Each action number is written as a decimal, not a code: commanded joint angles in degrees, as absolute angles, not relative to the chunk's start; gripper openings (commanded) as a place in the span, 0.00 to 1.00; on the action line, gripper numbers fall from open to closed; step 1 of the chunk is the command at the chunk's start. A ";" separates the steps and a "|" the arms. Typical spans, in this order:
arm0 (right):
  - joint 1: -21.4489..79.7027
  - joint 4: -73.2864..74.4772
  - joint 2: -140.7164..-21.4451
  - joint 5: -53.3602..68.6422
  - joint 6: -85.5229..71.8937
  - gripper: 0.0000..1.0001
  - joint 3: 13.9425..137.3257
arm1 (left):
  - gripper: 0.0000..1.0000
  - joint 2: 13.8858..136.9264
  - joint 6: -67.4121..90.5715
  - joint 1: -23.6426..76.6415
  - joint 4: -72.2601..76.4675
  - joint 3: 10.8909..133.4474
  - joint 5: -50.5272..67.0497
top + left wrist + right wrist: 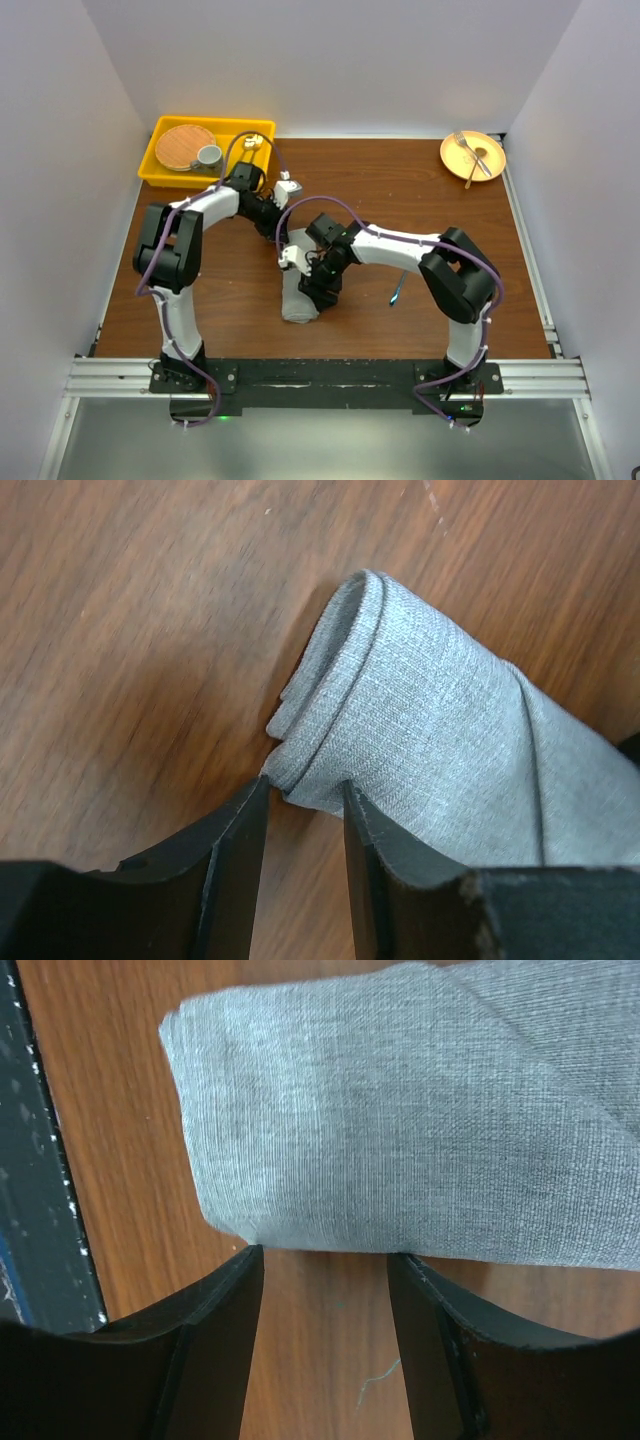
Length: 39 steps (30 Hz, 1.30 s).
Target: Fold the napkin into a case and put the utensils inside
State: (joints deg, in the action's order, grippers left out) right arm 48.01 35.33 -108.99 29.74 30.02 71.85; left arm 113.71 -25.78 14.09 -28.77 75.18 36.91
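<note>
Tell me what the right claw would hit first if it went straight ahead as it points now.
The folded grey napkin; its edge lies just ahead of the open right claw. Depth is unclear, so it might skim over.

Brown wood table (400, 190) w/ plain white walls (340, 60) on 3 sides, alu rail (100, 378) at near edge.

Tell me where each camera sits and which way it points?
Top external: above and behind, looking down on the table; the left arm and right arm show, bases nearest.
Left wrist: on that left arm, looking past its fingers at the napkin's rolled end.
Right wrist: on the right arm, looking past its fingers at the napkin's flat side.
Shared: all three see the napkin.
</note>
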 commanded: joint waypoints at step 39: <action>6.51 46.31 -91.75 -0.18 30.57 0.71 67.32 | 1.00 68.73 0.26 5.10 -8.35 58.01 29.88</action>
